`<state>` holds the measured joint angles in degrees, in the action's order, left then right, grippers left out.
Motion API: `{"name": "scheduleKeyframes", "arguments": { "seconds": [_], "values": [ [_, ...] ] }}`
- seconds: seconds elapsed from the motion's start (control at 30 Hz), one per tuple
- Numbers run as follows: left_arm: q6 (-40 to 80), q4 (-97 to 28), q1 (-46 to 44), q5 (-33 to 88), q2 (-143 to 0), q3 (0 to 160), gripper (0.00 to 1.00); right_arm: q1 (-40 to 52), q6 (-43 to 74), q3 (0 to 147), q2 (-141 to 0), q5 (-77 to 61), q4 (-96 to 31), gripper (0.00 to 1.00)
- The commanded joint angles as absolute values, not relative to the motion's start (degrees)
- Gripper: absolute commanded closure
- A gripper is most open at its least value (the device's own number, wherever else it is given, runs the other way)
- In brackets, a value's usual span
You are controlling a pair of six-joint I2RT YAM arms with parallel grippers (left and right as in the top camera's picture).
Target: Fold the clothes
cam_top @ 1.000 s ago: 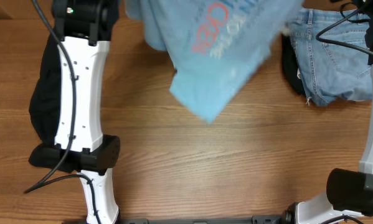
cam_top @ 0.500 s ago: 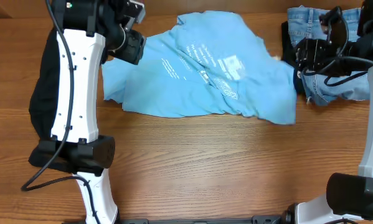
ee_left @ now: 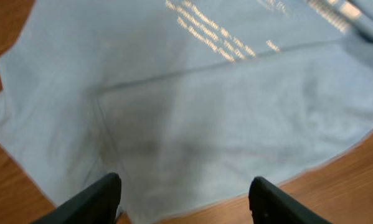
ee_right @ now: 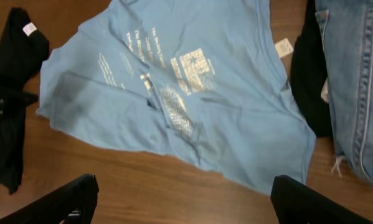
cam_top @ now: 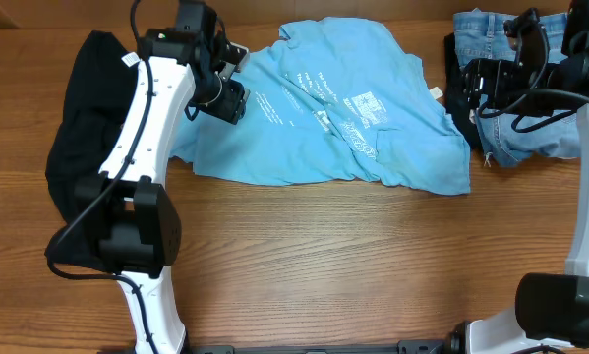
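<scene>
The clothes, a light-blue T-shirt [cam_top: 343, 128], lie spread and wrinkled at the back middle of the table, with small white text lines facing up. A ridge of folds runs across the shirt's middle [ee_right: 174, 112]. My left gripper [cam_top: 232, 99] hovers over the shirt's left part, open, with only bare shirt fabric [ee_left: 192, 112] below its fingers [ee_left: 102, 198]. My right gripper [cam_top: 478, 85] hangs by the shirt's right edge, high above it. It is wide open and holds nothing; its dark fingertips [ee_right: 71, 198] frame the table in front of the shirt's hem.
Blue denim shorts [cam_top: 530, 93] lie at the back right on a black garment [cam_top: 457, 98], right beside the shirt. Another black garment [cam_top: 78, 147] lies on the left under the left arm. Bare wooden table [cam_top: 353, 265] fills the front half.
A second ago the shirt hung blurred in the air; it now lies spread on the table. Both grippers have opened and let it go. The left gripper has shifted a little over the shirt.
</scene>
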<state>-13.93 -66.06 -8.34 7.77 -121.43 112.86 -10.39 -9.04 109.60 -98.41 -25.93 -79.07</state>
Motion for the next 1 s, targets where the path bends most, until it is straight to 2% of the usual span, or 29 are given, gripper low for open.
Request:
{"name": "scheduleKeyframes", "arguments": {
  "seconds": [0.0, 0.13, 0.4, 0.5, 0.73, 0.87, 0.93, 0.97],
  "values": [
    [-10.0, -59.4, -7.1, 4.5, -121.5, 108.6, 0.31, -9.7, -9.2, 105.1, -98.1, -27.1, -74.8, 0.07],
    [-3.1, -55.2, -5.2, -0.8, -125.3, 108.0, 0.37, -9.7, -9.2, 101.2, -98.1, -28.8, -71.2, 0.08],
    [2.0, -50.9, -2.2, 4.1, -133.8, 108.0, 0.38, -9.7, -9.2, 101.2, -98.1, -28.8, -71.6, 0.10],
    [2.3, -47.3, -2.1, 4.8, -133.8, 108.0, 0.43, -9.7, -9.2, 101.2, -98.1, -28.8, -71.6, 0.10],
    [3.0, -46.3, -2.2, 8.1, -133.8, 108.0, 0.81, -9.7, -9.2, 101.2, -98.1, -28.5, -71.4, 0.10],
    [2.8, -48.2, -2.2, 8.8, -133.8, 108.0, 0.82, -9.7, -9.2, 101.2, -98.1, -28.5, -71.4, 0.10],
    [2.8, -49.4, -2.2, 8.6, -133.8, 108.0, 0.93, -9.7, -9.3, 101.2, -98.1, -28.5, -71.4, 0.10],
    [2.8, -50.2, -2.1, 8.6, -133.8, 108.2, 0.96, -9.7, -9.3, 101.2, -98.1, -28.5, -71.4, 0.10]
  ]
}}
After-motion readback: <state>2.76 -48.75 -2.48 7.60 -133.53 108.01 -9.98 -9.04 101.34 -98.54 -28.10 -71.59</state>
